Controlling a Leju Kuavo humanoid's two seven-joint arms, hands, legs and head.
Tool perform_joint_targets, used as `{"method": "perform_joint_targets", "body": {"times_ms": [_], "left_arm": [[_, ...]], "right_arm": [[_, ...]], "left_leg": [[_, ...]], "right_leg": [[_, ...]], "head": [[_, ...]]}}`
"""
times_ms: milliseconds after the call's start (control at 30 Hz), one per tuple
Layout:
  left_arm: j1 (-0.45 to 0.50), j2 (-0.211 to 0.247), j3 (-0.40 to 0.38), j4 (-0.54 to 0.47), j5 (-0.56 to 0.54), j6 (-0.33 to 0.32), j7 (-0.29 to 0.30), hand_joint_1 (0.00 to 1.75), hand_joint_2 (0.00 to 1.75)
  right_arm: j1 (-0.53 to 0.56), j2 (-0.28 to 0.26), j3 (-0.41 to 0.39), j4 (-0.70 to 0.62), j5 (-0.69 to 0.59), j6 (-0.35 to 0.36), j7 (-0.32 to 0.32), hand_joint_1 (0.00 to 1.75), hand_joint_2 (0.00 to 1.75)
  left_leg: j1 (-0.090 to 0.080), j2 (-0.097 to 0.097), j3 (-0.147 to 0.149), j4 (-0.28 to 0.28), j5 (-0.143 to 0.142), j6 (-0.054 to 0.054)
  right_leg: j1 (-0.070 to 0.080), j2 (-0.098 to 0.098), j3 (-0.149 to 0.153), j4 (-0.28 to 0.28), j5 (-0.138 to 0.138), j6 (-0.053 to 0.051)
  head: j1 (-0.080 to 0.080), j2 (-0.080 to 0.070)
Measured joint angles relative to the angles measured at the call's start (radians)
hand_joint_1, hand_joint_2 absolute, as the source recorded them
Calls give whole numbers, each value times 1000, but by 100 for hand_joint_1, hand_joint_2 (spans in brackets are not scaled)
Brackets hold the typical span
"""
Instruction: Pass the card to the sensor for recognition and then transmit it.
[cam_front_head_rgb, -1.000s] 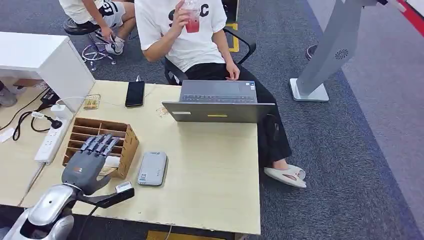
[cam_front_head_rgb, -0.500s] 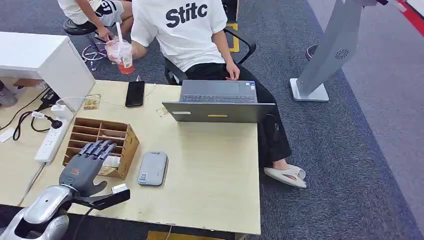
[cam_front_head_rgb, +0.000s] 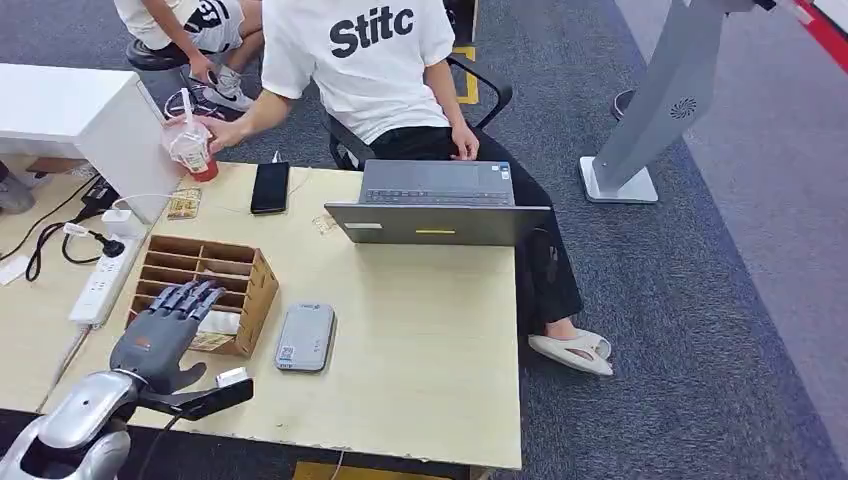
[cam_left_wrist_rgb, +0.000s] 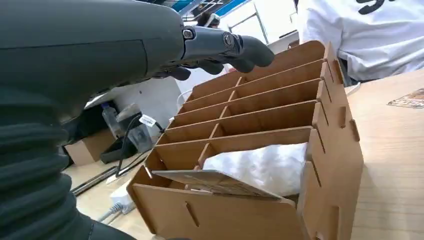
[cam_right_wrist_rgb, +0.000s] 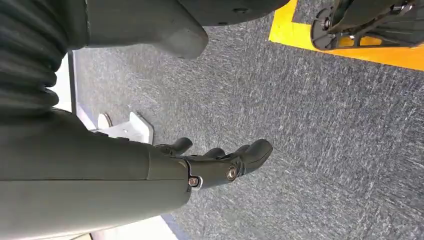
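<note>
Grey carpet surrounds a pale wooden table (cam_front_head_rgb: 430, 330) with a person seated at its far edge. Near the table's left front corner the left hand (cam_front_head_rgb: 160, 335) hovers, fingers (cam_left_wrist_rgb: 240, 47) spread and holding nothing, over the front row of a slotted wooden organizer (cam_front_head_rgb: 250, 275). The card (cam_left_wrist_rgb: 215, 180) lies tilted in that front compartment directly below the fingers, long axis running along the row (white paper beside it). Just right sits the sensor (cam_front_head_rgb: 305, 337). Hanging over carpet, the right hand (cam_right_wrist_rgb: 215, 165) is loosely open, far from the card.
</note>
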Motion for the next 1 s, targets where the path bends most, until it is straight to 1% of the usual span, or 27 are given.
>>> {"method": "perform_joint_targets", "body": {"times_ms": [67, 100, 133, 400, 500, 533, 600, 633, 667, 733, 767, 800, 833, 867, 933, 967, 1000], "left_arm": [[0, 5, 0, 0, -1, -7, 5, 5, 175], [0, 10, 0, 0, -1, -12, 5, 3, 175], [0, 12, 0, 0, 0, -15, 5, 7, 175], [1, 42, 0, -7, 5, -41, 20, 7, 175], [3, 48, 0, -9, 5, -41, 21, 14, 175], [3, 50, 0, -9, 5, -41, 21, 19, 175], [4, 50, 0, -10, 5, -42, 21, 19, 175], [5, 50, 0, -10, 5, -42, 21, 16, 175], [5, 50, 0, -10, 5, -44, 21, 19, 175], [5, 50, 0, -10, 5, -45, 21, 21, 175], [5, 50, 0, -10, 5, -45, 21, 28, 175], [5, 50, 0, -10, 5, -47, 22, 44, 175], [5, 50, 0, -10, 4, -47, 22, 44, 175], [5, 50, 0, -10, 4, -48, 22, 40, 175], [5, 50, 0, -10, 4, -48, 22, 40, 175], [5, 50, 0, -10, 4, -48, 22, 47, 175], [5, 50, 0, -10, 4, -48, 22, 47, 175]], "right_arm": [[0, 0, -2, 0, 0, 0, -1, 0, 175], [0, 0, -3, 0, 0, 0, -1, 0, 175], [0, 0, -3, 0, 0, 0, -1, 0, 175], [0, 0, -6, 0, 0, 0, -1, 0, 175], [0, 0, -6, 0, 0, 0, -2, 0, 175], [0, 0, -6, 0, 0, 0, -2, 0, 175], [0, 0, -6, 0, 0, 0, -2, 0, 175], [0, 0, -6, 0, 0, 0, -3, 0, 175], [0, 0, -6, 0, 0, 0, -4, 0, 175], [0, 0, -6, 0, 3, 0, -4, 0, 175], [0, 0, -6, 0, 3, 0, -4, 0, 175], [0, 0, -6, 0, 3, 0, -4, 0, 175], [0, 0, -6, 0, 3, 0, -4, 0, 175], [0, 0, -6, 0, 3, 0, -4, 0, 175], [0, 0, -6, 0, 3, 0, -4, 0, 175], [0, 0, -6, 0, 3, 0, -4, 0, 175], [0, 0, -6, 0, 4, 0, -4, 0, 175]], "left_leg": [[0, 0, 0, 0, 0, 0], [0, 0, 0, 0, 0, 0], [0, 0, 0, 0, 0, 0], [0, 0, 0, 0, 0, 0], [0, 0, 0, 0, 0, 0], [0, 0, 0, 0, 0, 0], [0, 0, 0, 0, 0, 0], [0, 0, 0, 0, 0, 0], [0, 0, 0, 0, 0, 0], [0, 0, 0, 0, 0, 0], [0, 0, 0, 0, 0, 0], [0, 0, 0, 0, 0, 0], [0, 0, 0, 0, 0, 0], [0, 0, 0, 0, 0, 0], [0, 0, 0, 0, 0, 0], [0, 0, 0, 0, 0, 0], [0, 0, 0, 0, 0, 0]], "right_leg": [[0, 0, 0, 0, 0, 0], [0, 0, 0, 0, 0, 0], [0, 0, 0, 0, 0, 0], [0, 0, 0, 0, 0, 0], [0, 0, 0, 0, 0, 0], [0, 0, 0, 0, 0, 0], [0, 0, 0, 0, 0, 0], [0, 0, 0, 0, 0, 0], [0, 0, 0, 0, 0, 0], [0, 0, 0, 0, 0, 0], [0, 0, 0, 0, 0, 0], [0, 0, 0, 0, 0, 0], [0, 0, 0, 0, 0, 0], [0, 0, 0, 0, 0, 0], [0, 0, 0, 0, 0, 0], [0, 0, 0, 0, 0, 0], [0, 0, 0, 0, 0, 0]], "head": [[0, 0], [0, 0], [0, 0], [0, 0], [0, 0], [0, 0], [0, 0], [0, 0], [0, 0], [0, 0], [0, 0], [0, 0], [0, 0], [0, 0], [0, 0], [0, 0], [0, 0]]}}
